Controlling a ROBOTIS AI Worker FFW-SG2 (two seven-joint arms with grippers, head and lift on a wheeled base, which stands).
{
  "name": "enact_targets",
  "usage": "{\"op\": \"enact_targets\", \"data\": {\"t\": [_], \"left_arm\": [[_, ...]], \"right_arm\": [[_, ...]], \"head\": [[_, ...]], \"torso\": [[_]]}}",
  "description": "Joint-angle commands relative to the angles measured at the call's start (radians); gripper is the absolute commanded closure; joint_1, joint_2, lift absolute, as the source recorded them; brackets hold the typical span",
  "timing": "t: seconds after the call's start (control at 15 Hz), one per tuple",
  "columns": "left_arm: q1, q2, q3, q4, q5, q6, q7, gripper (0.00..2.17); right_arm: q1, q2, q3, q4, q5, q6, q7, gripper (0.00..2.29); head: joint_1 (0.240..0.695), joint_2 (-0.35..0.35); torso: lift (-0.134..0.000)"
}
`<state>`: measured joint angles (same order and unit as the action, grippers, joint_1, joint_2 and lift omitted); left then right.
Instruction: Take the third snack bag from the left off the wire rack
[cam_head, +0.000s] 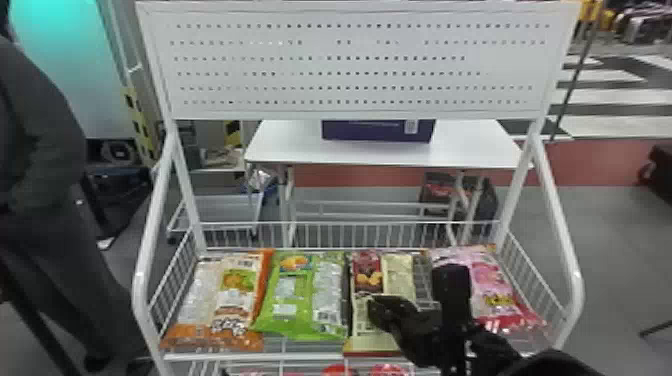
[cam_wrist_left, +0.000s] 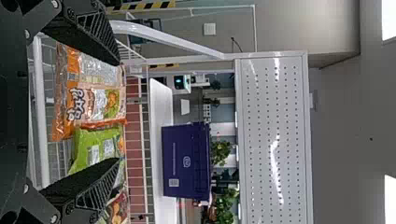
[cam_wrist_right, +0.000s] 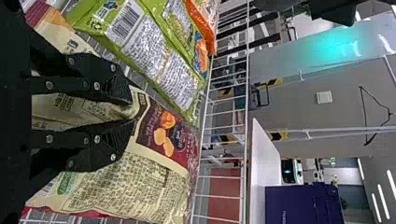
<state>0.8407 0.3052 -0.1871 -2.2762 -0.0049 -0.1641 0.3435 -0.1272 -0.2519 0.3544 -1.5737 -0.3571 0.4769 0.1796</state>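
Rack (cam_head: 345, 234): white wire basket with a perforated back panel (cam_head: 350, 60) above it. Four snack bags lie flat in the basket, side by side, long sides running front to back.

Bag order, left to right:
1. Orange bag (cam_head: 222, 300), beside the left wall.
2. Green bag (cam_head: 302, 297), its edge touching the orange bag.
3. Third bag (cam_head: 370, 280), dark red and cream, lying in the basket between the green and pink bags.
4. Pink bag (cam_head: 492, 292), beside the right wall.

Right hand (cam_wrist_right: 128, 111): positioned over the near half of the third bag, arm entering from the bottom edge of the head view. The fingers (cam_wrist_right: 100, 86) are set narrow, with a slim gap between them, and the cream face of the bag shows through that gap. Whether the tips touch the bag cannot be told.

Left hand (cam_wrist_left: 114, 112): fingers spread wide, holding nothing. It faces the rack from the front, with the orange and green bags visible between its fingers.

Behind the rack: a white counter (cam_head: 465, 150) carrying a dark blue box (cam_head: 378, 130).
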Motion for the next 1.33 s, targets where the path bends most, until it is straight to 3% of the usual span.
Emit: {"op": "enact_targets", "data": {"t": [0.0,0.33,0.67,0.93,1.27], "left_arm": [[0.000,0.000,0.000,0.000,0.000,0.001,0.000,0.17],[0.000,0.003,0.000,-0.005,0.000,0.001,0.000,0.17],[0.000,0.003,-0.002,-0.009,-0.001,0.004,0.000,0.17],[-0.003,0.005,-0.003,-0.016,-0.001,0.004,-0.001,0.17],[0.000,0.009,-0.005,-0.022,-0.001,0.004,0.000,0.17]], "right_arm": [[0.006,-0.003,-0.005,-0.009,0.003,0.001,-0.002,2.24],[0.031,-0.023,-0.031,-0.046,-0.016,0.004,-0.015,2.24],[0.124,-0.084,-0.095,-0.261,-0.031,0.007,-0.045,2.24],[0.276,-0.153,-0.164,-0.463,-0.056,-0.054,-0.054,2.24],[0.561,-0.181,-0.307,-0.591,-0.085,-0.306,-0.035,2.24]], "head": [[0.499,0.000],[0.499,0.000],[0.499,0.000],[0.499,0.000],[0.499,0.000]], "torso": [[0.000],[0.000],[0.000],[0.000],[0.000]]}}
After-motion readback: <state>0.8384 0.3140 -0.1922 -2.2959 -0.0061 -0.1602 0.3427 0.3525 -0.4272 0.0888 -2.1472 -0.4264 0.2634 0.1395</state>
